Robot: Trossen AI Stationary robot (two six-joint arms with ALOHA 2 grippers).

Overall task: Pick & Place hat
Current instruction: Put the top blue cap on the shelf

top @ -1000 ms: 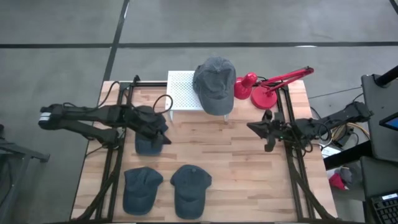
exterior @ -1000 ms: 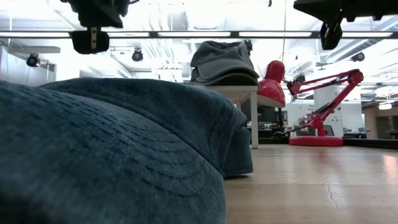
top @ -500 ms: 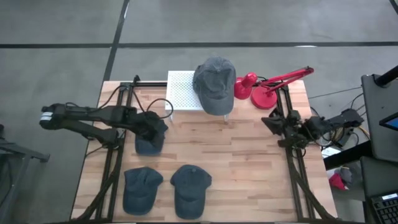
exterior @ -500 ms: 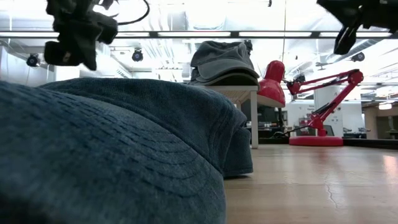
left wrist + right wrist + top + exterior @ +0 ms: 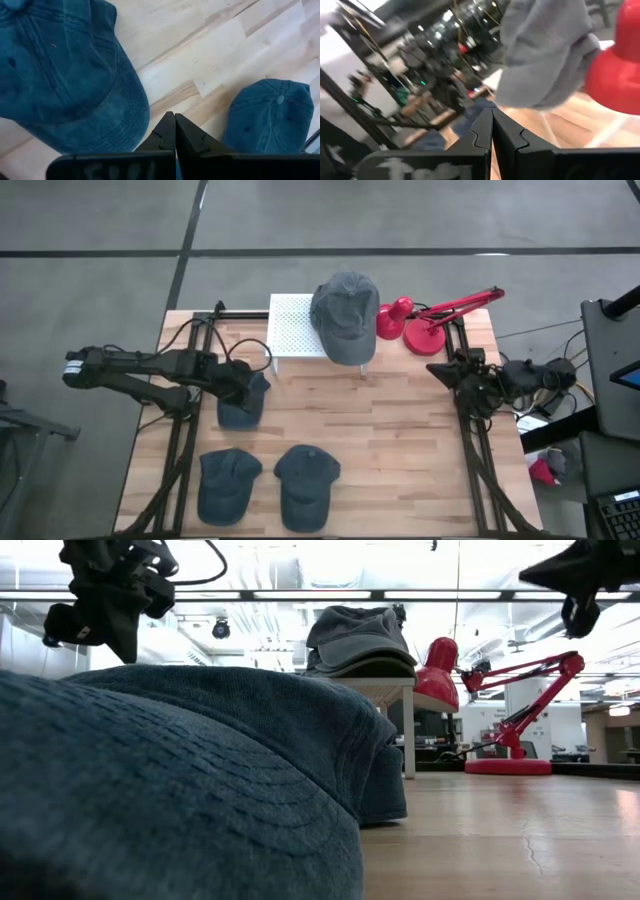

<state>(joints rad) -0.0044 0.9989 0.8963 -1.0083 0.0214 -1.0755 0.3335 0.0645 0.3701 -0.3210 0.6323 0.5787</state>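
Honestly nothing readable here. There are whitish marks on the dark body of the left gripper (image 5: 174, 131) and the right gripper (image 5: 492, 127) in the wrist views, but they're smeared blobs, can't make out a single letter. No labels or numbers elsewhere.

overhead, table-level, two wrist cameras
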